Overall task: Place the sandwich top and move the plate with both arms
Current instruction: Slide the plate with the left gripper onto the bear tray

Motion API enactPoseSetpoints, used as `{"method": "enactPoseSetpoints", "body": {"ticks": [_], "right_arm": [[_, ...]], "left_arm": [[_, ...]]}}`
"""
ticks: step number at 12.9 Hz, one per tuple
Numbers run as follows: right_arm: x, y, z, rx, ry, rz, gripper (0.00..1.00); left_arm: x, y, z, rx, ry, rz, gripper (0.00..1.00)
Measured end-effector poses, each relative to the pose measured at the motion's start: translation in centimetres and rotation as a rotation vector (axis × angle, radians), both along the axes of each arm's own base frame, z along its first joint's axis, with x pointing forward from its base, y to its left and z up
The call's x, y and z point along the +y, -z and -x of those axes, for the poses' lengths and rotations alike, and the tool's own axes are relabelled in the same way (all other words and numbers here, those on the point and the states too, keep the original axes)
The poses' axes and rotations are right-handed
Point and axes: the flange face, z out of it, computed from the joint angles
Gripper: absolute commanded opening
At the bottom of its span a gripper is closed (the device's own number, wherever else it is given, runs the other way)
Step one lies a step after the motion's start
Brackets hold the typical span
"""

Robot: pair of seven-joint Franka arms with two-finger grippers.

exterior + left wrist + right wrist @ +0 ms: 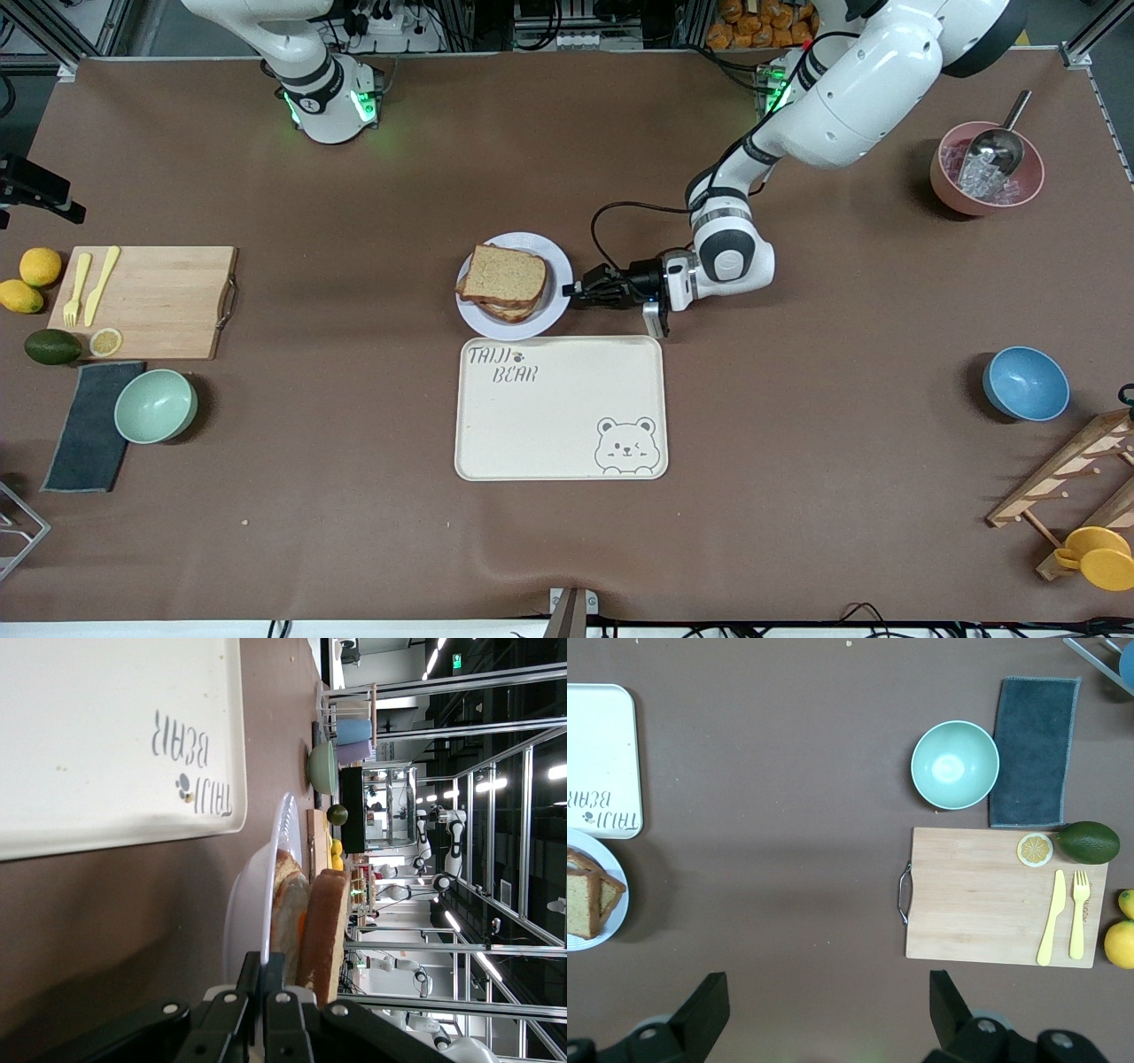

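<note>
The sandwich top [503, 273], a brown bread slice, lies on the stacked sandwich on the pale round plate [558, 270] at the table's middle. My left gripper [576, 290] is low at the plate's edge toward the left arm's end, shut on the rim. In the left wrist view the fingers [273, 970] pinch the plate rim [257, 895], with the sandwich top [323, 921] just above it. My right gripper [828, 1003] is open and empty, high over bare table between the plate [616, 870] and the cutting board; it shows at the far left edge of the front view.
The cream bear tray [560, 408] lies just nearer to the camera than the plate. A cutting board [159, 301], green bowl [156, 405] and dark cloth [89, 425] sit toward the right arm's end. A blue bowl [1025, 383] and pink ice bowl [986, 168] sit toward the left arm's end.
</note>
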Motion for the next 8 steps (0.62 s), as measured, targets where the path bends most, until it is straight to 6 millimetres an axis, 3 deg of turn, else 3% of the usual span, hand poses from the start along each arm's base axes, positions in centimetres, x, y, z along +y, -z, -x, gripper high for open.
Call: {"method": "enactPoseSetpoints", "body": {"ticks": [4,8], "right_arm": [[0.0,0.0,0.0,0.0,0.0,0.0,1.0],[0.0,0.0,0.0,0.0,0.0,0.0,1.0]], "left_arm": [[0.9,-3.5,-2.1,0.006,-0.039,0.016,0.0],[4.3,-5.5,-5.7,0.017,-0.119,0.056,0.0]]}}
